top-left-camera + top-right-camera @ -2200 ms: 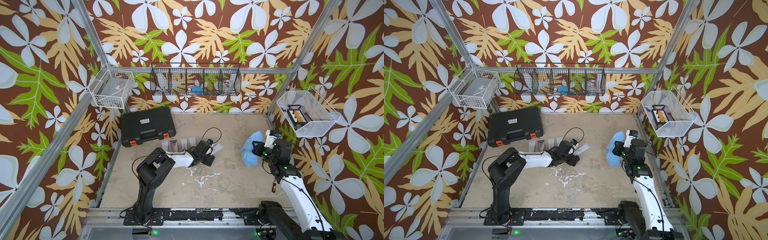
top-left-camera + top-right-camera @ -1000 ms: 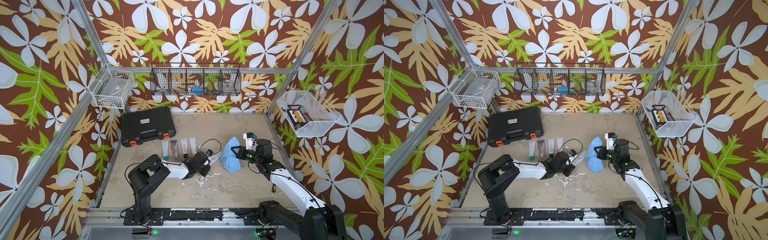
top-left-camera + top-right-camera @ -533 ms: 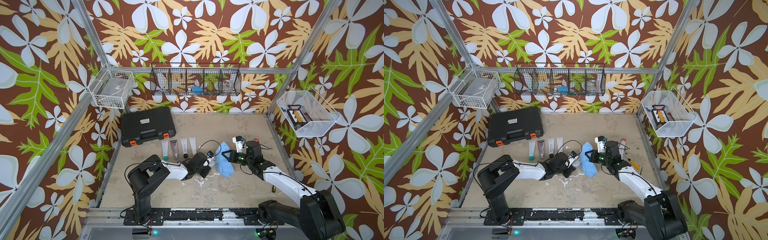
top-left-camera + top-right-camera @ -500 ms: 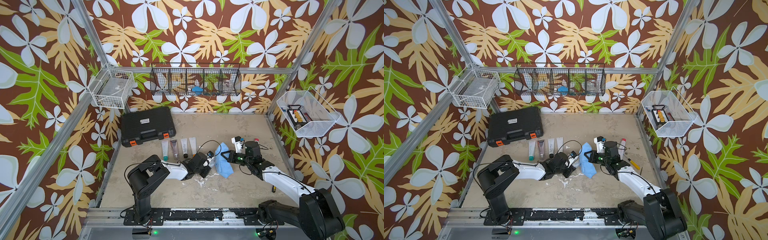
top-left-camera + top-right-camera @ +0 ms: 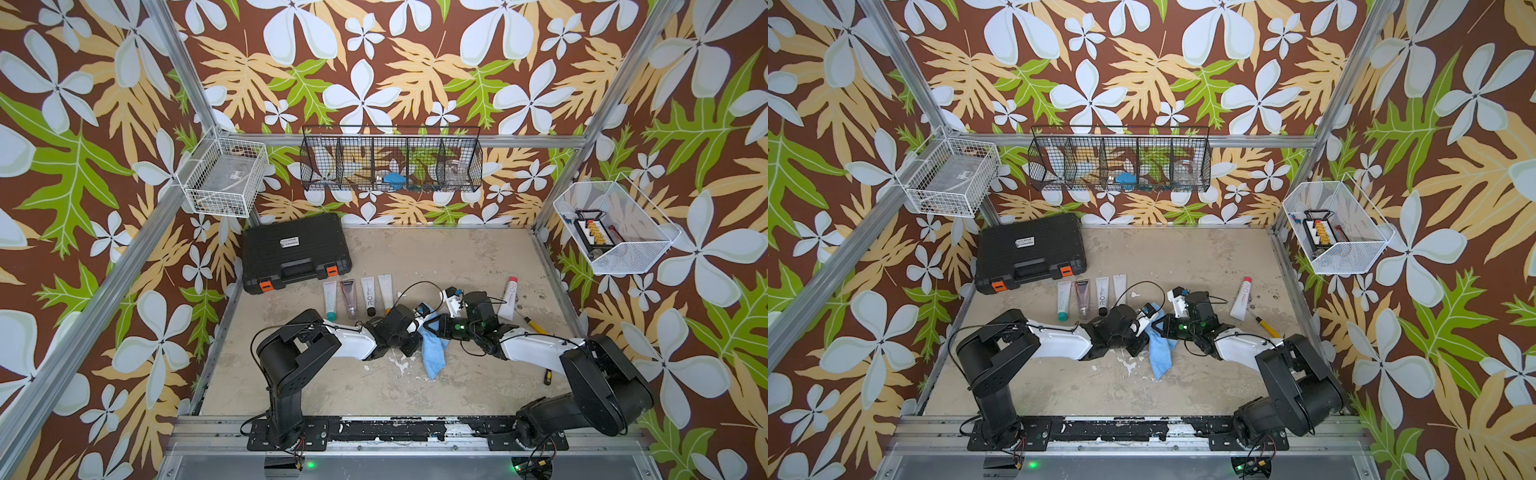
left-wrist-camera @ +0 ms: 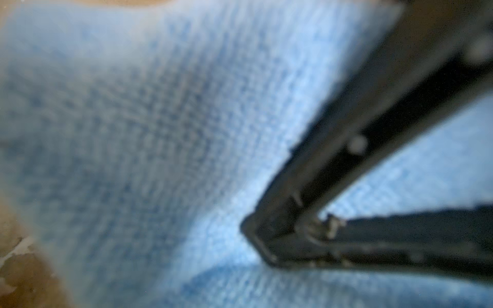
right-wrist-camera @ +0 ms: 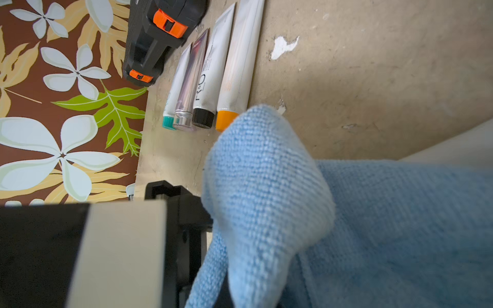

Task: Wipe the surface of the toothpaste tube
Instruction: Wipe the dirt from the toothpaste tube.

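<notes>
Showing a work cell with flowered walls, both top views have the two arms reaching in low from the front rail and meeting near the middle of the beige desk [image 5: 436,257]. The right fingers [image 5: 441,328] are closed on the upper part of a blue cloth [image 5: 432,353], which hangs from them and trails toward the front of the desk. The left fingers [image 5: 417,329] press in from the opposite side, right against the cloth. The cloth covers their tips, but they are gripping something.

The toothpaste tube to be wiped cannot be made out where the arms meet, because the cloth hides that spot. In the left wrist view the cloth [image 6: 160,133] fills almost the whole blurred frame.

Behind the arms, four tubes [image 5: 368,293] lie side by side with their caps toward the front, just in front of a closed black case [image 5: 295,249]. A red-capped tube [image 5: 509,293] lies apart on the right side of the desk, beside a yellow-handled screwdriver [image 5: 534,326].
</notes>
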Available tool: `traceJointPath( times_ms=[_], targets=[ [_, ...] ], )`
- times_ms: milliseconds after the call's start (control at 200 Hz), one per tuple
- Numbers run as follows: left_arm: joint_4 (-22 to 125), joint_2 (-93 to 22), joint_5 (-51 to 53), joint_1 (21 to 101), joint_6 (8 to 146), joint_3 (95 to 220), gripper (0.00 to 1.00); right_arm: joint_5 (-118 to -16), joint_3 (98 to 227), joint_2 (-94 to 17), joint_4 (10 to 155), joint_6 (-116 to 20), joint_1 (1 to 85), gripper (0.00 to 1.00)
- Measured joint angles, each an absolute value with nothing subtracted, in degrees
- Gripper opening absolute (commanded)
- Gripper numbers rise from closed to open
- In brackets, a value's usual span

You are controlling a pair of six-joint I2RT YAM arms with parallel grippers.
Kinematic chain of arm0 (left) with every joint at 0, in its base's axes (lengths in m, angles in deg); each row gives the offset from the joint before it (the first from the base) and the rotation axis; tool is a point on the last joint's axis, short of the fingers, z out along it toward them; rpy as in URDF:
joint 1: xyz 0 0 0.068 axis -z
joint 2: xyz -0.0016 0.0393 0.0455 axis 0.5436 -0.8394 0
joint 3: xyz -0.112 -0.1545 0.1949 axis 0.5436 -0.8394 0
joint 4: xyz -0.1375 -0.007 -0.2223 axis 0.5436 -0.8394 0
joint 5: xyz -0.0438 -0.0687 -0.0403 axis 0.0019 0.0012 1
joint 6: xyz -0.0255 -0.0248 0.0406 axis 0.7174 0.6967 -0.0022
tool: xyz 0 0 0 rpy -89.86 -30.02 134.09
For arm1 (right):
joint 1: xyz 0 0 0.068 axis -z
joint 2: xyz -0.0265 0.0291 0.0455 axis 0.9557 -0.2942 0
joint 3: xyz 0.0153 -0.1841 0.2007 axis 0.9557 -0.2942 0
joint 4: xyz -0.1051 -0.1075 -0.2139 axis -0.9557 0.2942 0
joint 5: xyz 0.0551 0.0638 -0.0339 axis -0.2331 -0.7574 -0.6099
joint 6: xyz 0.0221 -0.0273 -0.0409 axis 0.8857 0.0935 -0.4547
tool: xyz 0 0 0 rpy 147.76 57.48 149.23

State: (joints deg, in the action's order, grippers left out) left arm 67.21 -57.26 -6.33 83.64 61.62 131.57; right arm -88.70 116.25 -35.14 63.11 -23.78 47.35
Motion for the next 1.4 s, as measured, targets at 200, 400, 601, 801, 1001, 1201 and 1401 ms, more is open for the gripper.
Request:
traceJointPath(
  times_ms=[200, 400, 601, 801, 1001, 1201, 1401],
  targets=[
    [67.3, -57.3, -6.0, 83.6, 61.4, 131.5, 0.17, -86.7, 116.3, -37.6, 61.9, -24.7, 46.9, 0.00],
    [67.1, -56.7, -6.0, 83.6, 61.4, 131.1, 0.17, -81.9, 117.4, -38.0, 63.2, -28.1, 46.9, 0.00],
    [66.9, -56.5, -5.5, 83.6, 61.4, 130.9, 0.17, -76.0, 117.4, -36.5, 66.7, -32.7, 50.8, 0.00],
    [66.8, -56.3, -4.9, 83.6, 61.4, 130.9, 0.17, -72.5, 116.1, -34.3, 70.1, -37.5, 58.7, 0.00],
    [66.8, -56.3, -4.7, 83.6, 61.4, 130.9, 0.17, -75.2, 115.2, -34.1, 69.5, -39.0, 58.9, 0.00],
    [66.8, -56.1, -4.7, 83.6, 61.4, 130.9, 0.16, -77.4, 115.1, -34.2, 68.4, -38.8, 54.7, 0.00],
    [66.8, -56.2, -4.7, 83.6, 61.4, 130.9, 0.16, -77.6, 115.3, -34.6, 65.9, -37.1, 47.2, 0.00]
  ],
)
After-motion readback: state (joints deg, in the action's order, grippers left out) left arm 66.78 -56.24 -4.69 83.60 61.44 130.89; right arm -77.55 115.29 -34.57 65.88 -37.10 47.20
